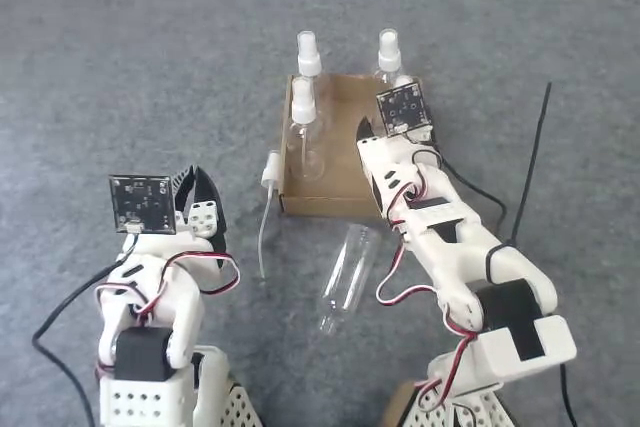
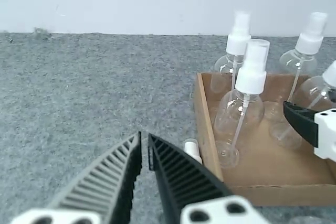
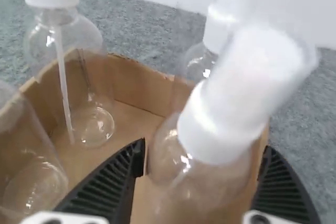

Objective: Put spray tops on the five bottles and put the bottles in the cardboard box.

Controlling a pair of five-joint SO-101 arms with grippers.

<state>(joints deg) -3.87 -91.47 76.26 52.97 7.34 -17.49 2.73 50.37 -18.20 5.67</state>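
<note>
My right gripper point(image 3: 203, 150) is open around a capped bottle's round body, low over the right side of the cardboard box point(image 1: 320, 205). The bottle leans, its white spray top point(image 3: 247, 87) uppermost and tipped to one side, so its long axis is off upright. Thin clear plastic like this is light, slick and gives under pressure. I judge that a gentle hold on the widest part of the body suits it, never on the top, which could twist loose.

My left gripper point(image 2: 145, 139) hovers above the tabletop point(image 1: 120, 77) to the left of the box, its jaws pressed almost together on nothing.

One uncapped bottle point(image 1: 348, 272) lies on its side between my arms, near the box's front wall. Its long axis runs toward the box, and its neck apparently points back toward me. It would likely roll easily.

The loose spray top point(image 1: 271, 167) lies just beside the box's left wall, its thin tube trailing toward me. That tube looks flimsy, so I would take it by the head.
</note>
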